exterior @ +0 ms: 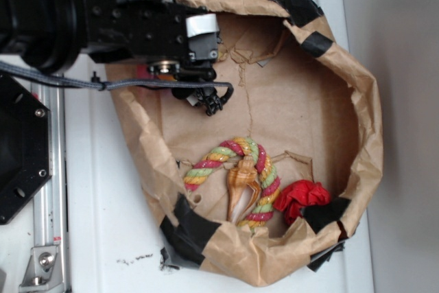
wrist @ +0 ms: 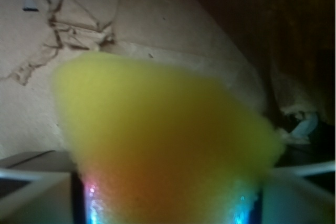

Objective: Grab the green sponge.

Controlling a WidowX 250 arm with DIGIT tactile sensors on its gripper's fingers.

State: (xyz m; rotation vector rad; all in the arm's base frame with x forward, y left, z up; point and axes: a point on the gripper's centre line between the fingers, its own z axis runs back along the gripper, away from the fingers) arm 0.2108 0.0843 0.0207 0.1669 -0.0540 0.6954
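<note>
The white bench [exterior: 110,224] carries a large brown paper bag [exterior: 288,101], crumpled and folded open into a shallow basin, its rim patched with black tape [exterior: 188,228] at the near-left, far-right and near-right corners. The black robot arm [exterior: 82,12] reaches in from the far-left corner of the bench, over the bag's far-left rim, with a grey cable [exterior: 103,84] strung beneath it. A black metal mounting plate [exterior: 20,149] sits on the left edge of the bench. Inside the bag, toward its near edge, lies a red, yellow and green twisted rope [exterior: 236,152] looped in a ring, and a tan and white spiral seashell [exterior: 241,186] rests within that loop, touching it. A crumpled red cloth [exterior: 304,197] lies just beside the rope at the bag's near-right corner. The gripper [exterior: 209,97] hangs over the far-left part of the bag floor; in the exterior view the arm hides whatever is between the jaws. In the wrist view, the flat yellow foam sponge [wrist: 168,145] fills the lower middle of the picture, its narrower end toward the camera and its wider end pointing away, raised in front of the torn paper floor. The pale jaws stand at either side of the sponge's lower edges, clamped on it. The view is blurred at this range, so the exact contact points cannot be made out.
</note>
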